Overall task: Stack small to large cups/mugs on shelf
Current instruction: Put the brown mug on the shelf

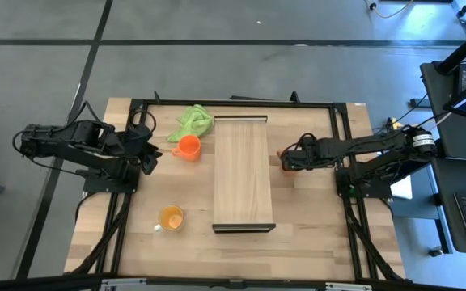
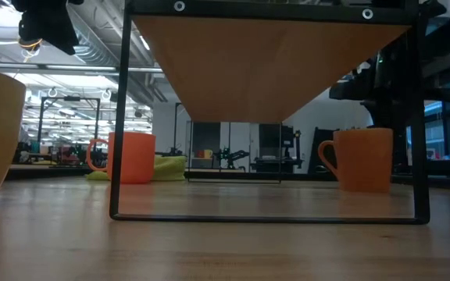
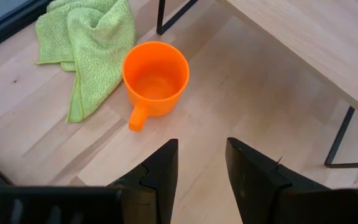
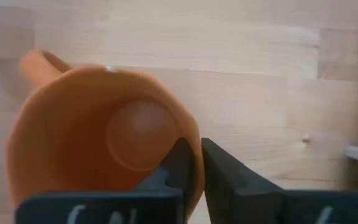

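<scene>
The shelf (image 1: 243, 174) stands on thin dark legs in the middle of the table. The bright red-orange mug (image 1: 188, 147) stands upright to its left, beside the lime-green cloth (image 1: 192, 121). My left gripper (image 3: 201, 158) is open and empty, just left of that mug (image 3: 155, 78). The yellow-orange mug (image 1: 171, 218) stands upright nearer the front left. My right gripper (image 1: 285, 158) is shut on the brownish-orange mug (image 4: 98, 137) right of the shelf. In the high view the gripper hides most of that mug. My right gripper holds the brownish-orange mug by its rim wall (image 4: 194, 163), on the side away from the handle (image 4: 39, 65). One finger (image 4: 178, 165) is inside the mug and the other (image 4: 225, 177) is outside. In the low view the mug (image 2: 362, 158) stands upright with its base on the table.
The shelf's board (image 2: 268, 62) sits high on its dark frame (image 2: 119, 117), with open room under it. The black table frame (image 1: 342, 129) runs along both sides. The green cloth (image 3: 86, 43) lies against the red-orange mug's far left side.
</scene>
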